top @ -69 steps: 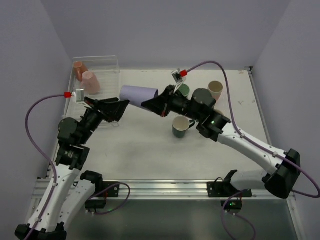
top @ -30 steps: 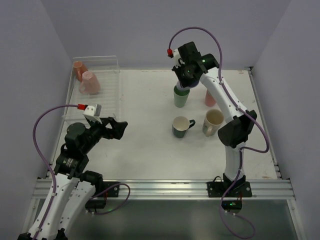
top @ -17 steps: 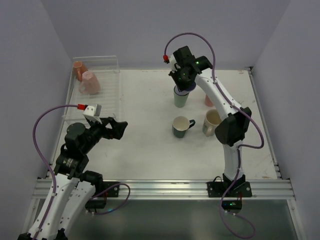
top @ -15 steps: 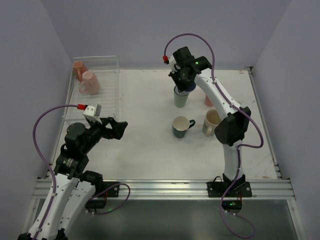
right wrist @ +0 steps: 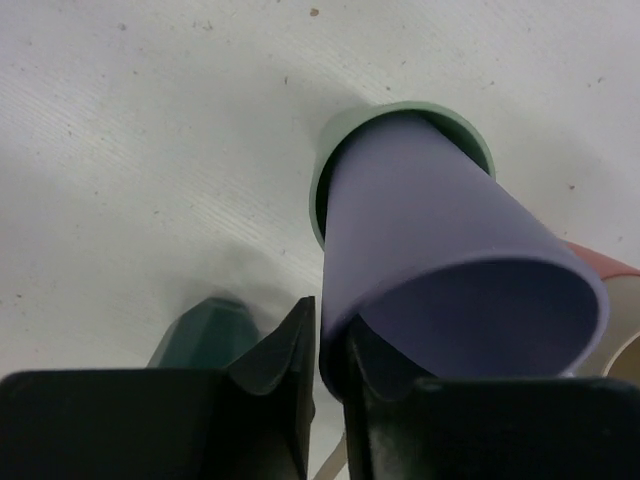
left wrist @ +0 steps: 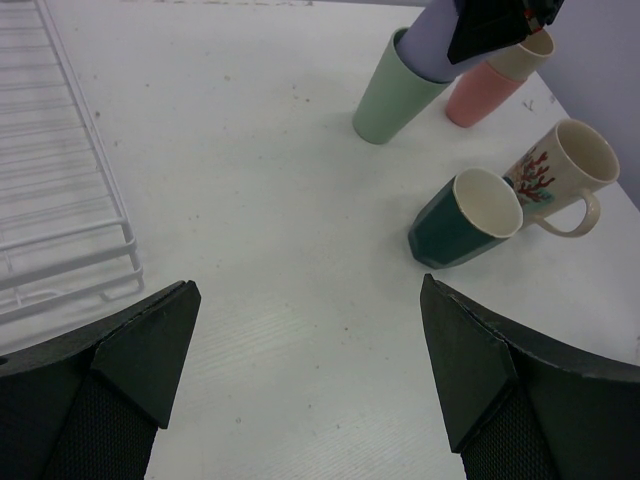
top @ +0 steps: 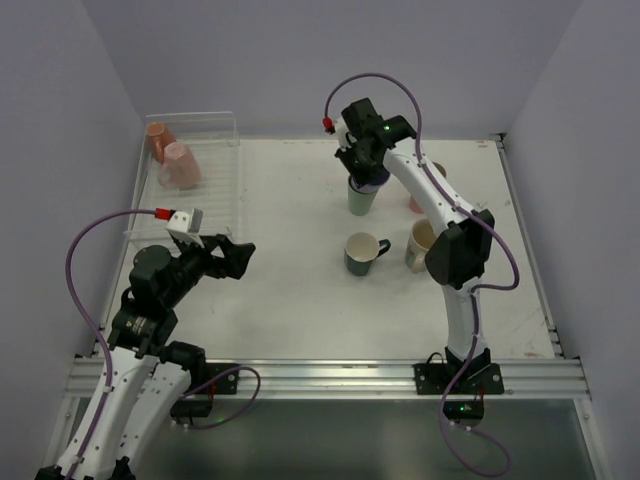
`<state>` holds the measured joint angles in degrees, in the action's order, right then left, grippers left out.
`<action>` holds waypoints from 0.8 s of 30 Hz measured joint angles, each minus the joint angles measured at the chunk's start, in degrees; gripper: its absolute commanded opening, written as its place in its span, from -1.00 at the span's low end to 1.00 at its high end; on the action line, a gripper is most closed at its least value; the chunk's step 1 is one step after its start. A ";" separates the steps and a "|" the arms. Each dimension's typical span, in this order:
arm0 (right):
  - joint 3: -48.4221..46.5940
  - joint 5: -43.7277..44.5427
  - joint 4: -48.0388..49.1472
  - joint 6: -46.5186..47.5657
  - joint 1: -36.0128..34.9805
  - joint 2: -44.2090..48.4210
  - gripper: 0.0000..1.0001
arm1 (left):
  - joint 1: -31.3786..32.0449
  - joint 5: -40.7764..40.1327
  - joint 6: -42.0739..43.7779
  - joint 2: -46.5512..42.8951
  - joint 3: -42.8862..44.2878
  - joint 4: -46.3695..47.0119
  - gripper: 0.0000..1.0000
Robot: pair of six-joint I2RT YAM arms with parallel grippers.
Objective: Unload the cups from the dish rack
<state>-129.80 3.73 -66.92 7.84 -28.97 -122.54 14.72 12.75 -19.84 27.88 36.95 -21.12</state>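
My right gripper (top: 366,162) is shut on the rim of a purple cup (right wrist: 450,250), one finger inside and one outside. The purple cup's base sits tilted inside an upright green cup (top: 360,197) at the far middle of the table. The gripper (right wrist: 335,350) shows close up in the right wrist view, above the green cup's rim (right wrist: 335,140). My left gripper (top: 235,255) is open and empty above bare table (left wrist: 310,350). The dish rack (top: 215,160) at the far left holds a pink cup (top: 180,166) and an orange cup (top: 157,136).
A dark green mug (top: 362,253) and a cream mug (top: 420,246) stand on the table near the green cup. A pink cup (left wrist: 478,95) with a beige cup (left wrist: 530,50) in it stands right of it. The rack's near corner (left wrist: 60,200) lies left of my left gripper.
The right arm carried the purple cup from mid-table to the green cup and lowered it into it. The left arm drew back from the cup and has stayed still since.
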 measured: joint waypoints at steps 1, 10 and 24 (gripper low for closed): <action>0.15 0.15 0.28 0.15 0.00 -0.11 -0.47 | 0.00 0.00 0.00 0.00 0.00 0.00 1.00; 1.18 1.38 4.72 0.07 0.00 -0.09 0.12 | 0.00 -0.09 0.02 0.57 0.00 0.02 1.00; 29.00 -1.25 31.74 -9.92 -2.82 26.23 0.80 | -0.09 -8.24 -1.57 10.40 4.44 2.29 1.00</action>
<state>-100.79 2.48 -35.18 -2.09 -31.79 -96.31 14.63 4.51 -21.41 38.28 41.39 -18.83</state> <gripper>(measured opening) 0.885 0.998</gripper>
